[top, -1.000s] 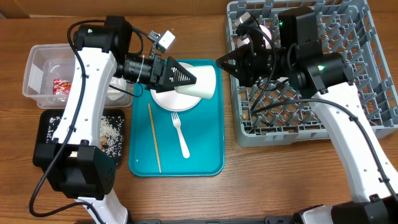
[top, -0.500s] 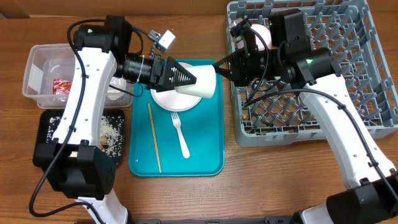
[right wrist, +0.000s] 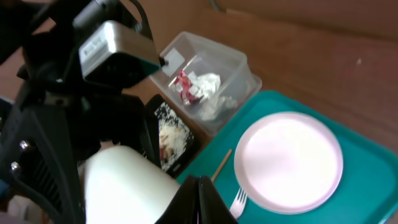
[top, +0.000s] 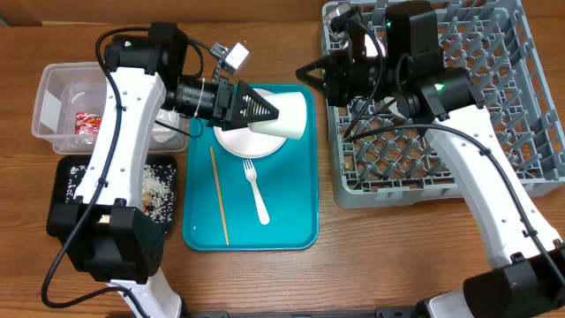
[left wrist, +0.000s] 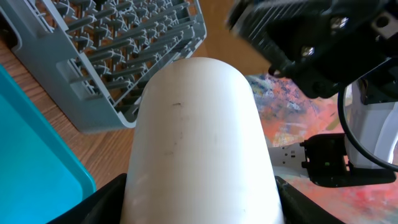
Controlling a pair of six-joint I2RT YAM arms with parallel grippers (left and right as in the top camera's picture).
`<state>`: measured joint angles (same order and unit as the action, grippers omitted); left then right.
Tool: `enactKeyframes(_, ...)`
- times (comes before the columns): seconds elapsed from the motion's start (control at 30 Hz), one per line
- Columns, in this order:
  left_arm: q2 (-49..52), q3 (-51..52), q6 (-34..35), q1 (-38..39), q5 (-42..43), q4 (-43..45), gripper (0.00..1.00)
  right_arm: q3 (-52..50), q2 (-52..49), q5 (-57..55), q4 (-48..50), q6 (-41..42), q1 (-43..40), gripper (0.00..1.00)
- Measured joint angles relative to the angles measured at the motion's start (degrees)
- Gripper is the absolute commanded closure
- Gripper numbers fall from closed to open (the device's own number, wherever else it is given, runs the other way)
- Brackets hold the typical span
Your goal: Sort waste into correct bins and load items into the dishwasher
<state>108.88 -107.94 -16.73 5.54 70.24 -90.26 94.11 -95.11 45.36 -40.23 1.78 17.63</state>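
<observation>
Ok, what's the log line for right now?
left hand: holding white cup over teal tray | right hand: shut, empty, near cup | plate, fork: on tray

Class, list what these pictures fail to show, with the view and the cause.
- Overhead: right arm covers part of the dish rack; contents there unknown.
- Overhead: the cup hides part of the plate.
- Right wrist: the bottom edge cuts off the fork.
- Left wrist: the bottom edge cuts off the cup.

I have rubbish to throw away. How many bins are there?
2: the clear tub at far left, holding a red wrapper, and the black tray of grains right beside it. No others show.
</observation>
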Motion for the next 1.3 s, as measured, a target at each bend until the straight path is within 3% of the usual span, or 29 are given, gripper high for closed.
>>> enactKeyframes(0.73, 0.0, 0.0, 0.0, 0.0, -0.2, 0.0, 0.77, 0.0, 0.0, -0.5, -14.3, 1.2, 0.5, 0.96)
enactKeyframes(1.3, 0.0, 0.0, 0.0, -0.9, -0.3, -0.4, 0.77, 0.0, 0.0, -3.3, -15.8, 1.4, 5.6, 0.96)
